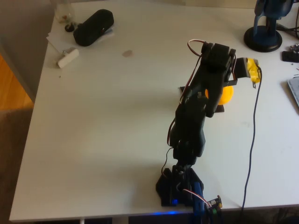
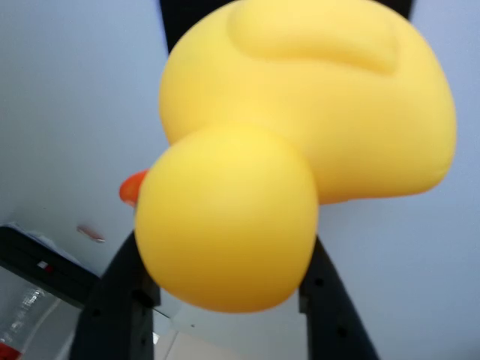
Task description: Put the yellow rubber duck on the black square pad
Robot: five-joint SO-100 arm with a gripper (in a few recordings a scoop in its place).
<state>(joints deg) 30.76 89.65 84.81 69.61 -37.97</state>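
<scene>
The yellow rubber duck (image 2: pixel 300 142) looms large in the wrist view, with its round head low and its reddish beak pointing left. My gripper (image 2: pixel 229 259) is shut on it, and the black fingers (image 2: pixel 112 300) press both sides of the head. Behind the duck, a strip of the black square pad (image 2: pixel 176 19) shows at the top. From overhead, the duck (image 1: pixel 227 94) peeks out from under the black arm at centre right. It is over the pad (image 1: pixel 218 110), whose edges stick out on both sides of the arm. Whether the duck touches the pad is hidden.
A black oblong pouch (image 1: pixel 93 27) and a white block (image 1: pixel 67 57) lie at the table's far left corner. A blue stand with a round base (image 1: pixel 264 39) is at the top right. A black cable (image 1: pixel 254 126) runs down the right side. The arm's base (image 1: pixel 180 186) sits at the front edge.
</scene>
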